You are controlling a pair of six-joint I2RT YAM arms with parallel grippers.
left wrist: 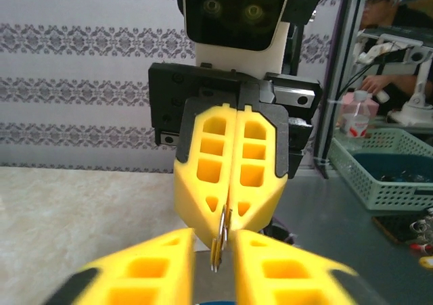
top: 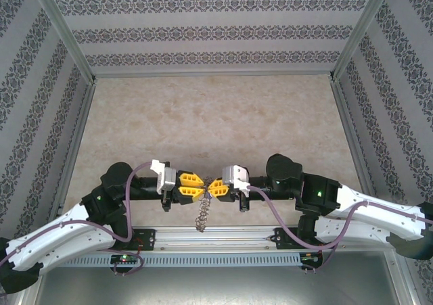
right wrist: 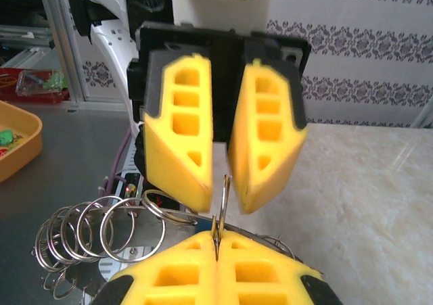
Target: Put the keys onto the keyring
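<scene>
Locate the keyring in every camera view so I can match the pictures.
Top external: the keyring hangs at low centre, just under the spot where the two grippers' yellow tips meet.
Left wrist: the keyring is edge-on at low centre, pinched by the facing yellow fingers.
Right wrist: the keyring has its rim edge-on at centre, with its wire loops fanned out at lower left.
Shared landmark: the right gripper, shut on the keyring's rim.

1. My table [top: 216,109] has a pale beige, marble-patterned top.
2. Metal rails [top: 213,75] frame its left, right and far edges, with patterned walls [top: 216,31] behind them.
3. A slotted rail [top: 216,235] runs along its near edge, between my left arm [top: 61,241] and my right arm [top: 372,210].
</scene>
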